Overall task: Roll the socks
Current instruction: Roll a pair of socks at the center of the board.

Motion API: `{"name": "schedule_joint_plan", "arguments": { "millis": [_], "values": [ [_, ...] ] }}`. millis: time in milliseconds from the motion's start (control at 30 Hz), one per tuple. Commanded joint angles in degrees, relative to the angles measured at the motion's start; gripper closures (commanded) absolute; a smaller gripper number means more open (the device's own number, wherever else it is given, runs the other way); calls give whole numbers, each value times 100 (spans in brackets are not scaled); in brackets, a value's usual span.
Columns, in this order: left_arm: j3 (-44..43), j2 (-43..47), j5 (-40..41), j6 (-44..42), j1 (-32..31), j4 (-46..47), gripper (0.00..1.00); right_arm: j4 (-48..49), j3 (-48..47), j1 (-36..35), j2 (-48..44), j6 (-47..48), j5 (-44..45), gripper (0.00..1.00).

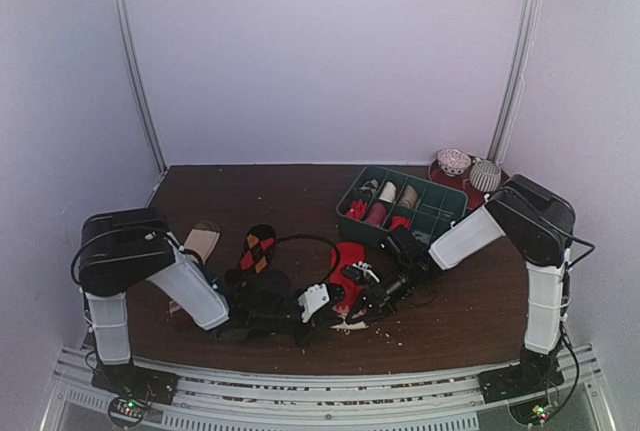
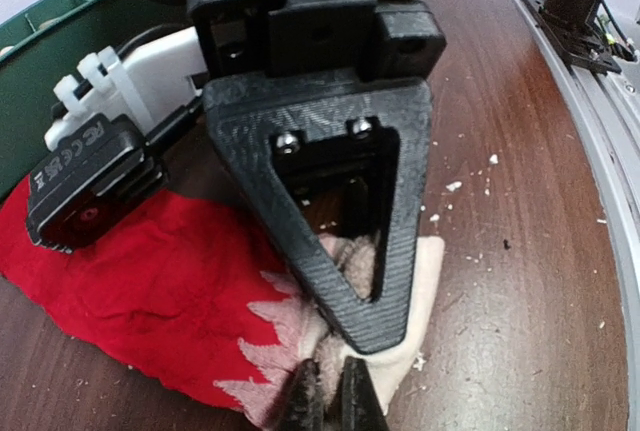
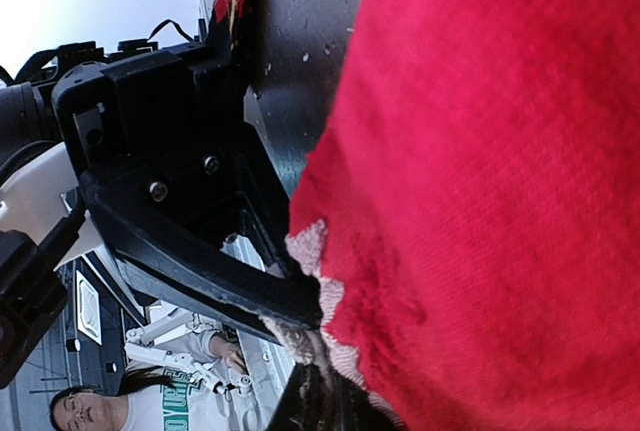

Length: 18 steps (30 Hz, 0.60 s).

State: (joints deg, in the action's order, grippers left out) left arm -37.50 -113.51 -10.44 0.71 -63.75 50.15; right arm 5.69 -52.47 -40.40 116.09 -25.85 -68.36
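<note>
The red sock [image 1: 348,259] lies flat near the table's front middle, its beige cuff [image 2: 432,269] toward the near edge. My left gripper [image 2: 330,403] is shut on the cuff's fuzzy edge, reaching in from the left [image 1: 338,313]. Directly opposite, my right gripper [image 3: 335,409] is also shut on a fold of the same cuff [image 1: 360,303]. Its black triangular finger [image 2: 340,201] fills the left wrist view. The red sock [image 3: 500,201] fills the right wrist view. The black argyle sock [image 1: 258,247] lies flat to the left, untouched.
A beige sock [image 1: 200,241] lies at the far left. A green divided bin [image 1: 352,194] with several rolled socks stands behind the red sock. A patterned bowl and a striped cup rest on a red plate at the back right. White crumbs dot the wood near the cuff.
</note>
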Motion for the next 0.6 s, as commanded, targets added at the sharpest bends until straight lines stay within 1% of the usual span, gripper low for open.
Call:
{"name": "schedule_joint_plan", "arguments": {
  "millis": [0, 100, 133, 167, 200, 233, 267, 333, 433, 567],
  "values": [
    [-237, -264, 185, 530, 60, -665, 100, -942, -21, -143, 157, 482, 596, 90],
    [-337, -338, 209, 882, 79, -1233, 100, -1070, -76, -143, -41, 673, 704, 85],
    [-401, -360, 188, 1016, 89, -1485, 100, -1059, -75, -149, -169, 738, 780, 83],
    [-441, -372, 171, 1154, 90, -1674, 100, -1031, -63, -144, -360, 812, 913, 78],
    [-450, -362, 135, 1286, 102, -1837, 100, -996, -48, -142, -564, 907, 1065, 58],
    [-429, -364, 57, 1418, 107, -1938, 100, -925, -15, -143, -830, 1013, 1239, 44],
    [-418, -371, -25, 1531, 121, -2060, 100, -812, 28, -143, -1120, 1113, 1417, 40],
    [-401, -378, -173, 1723, 134, -2297, 100, -475, 222, -143, -1724, 1251, 1863, 39],
    [-382, -406, -381, 1907, 162, -2605, 100, 321, 749, -207, -2608, 1487, 2466, 39],
    [-370, -415, -665, 1964, 274, -3075, 100, 638, 1352, -630, -3449, 2326, 3737, 39]
  ]
}}
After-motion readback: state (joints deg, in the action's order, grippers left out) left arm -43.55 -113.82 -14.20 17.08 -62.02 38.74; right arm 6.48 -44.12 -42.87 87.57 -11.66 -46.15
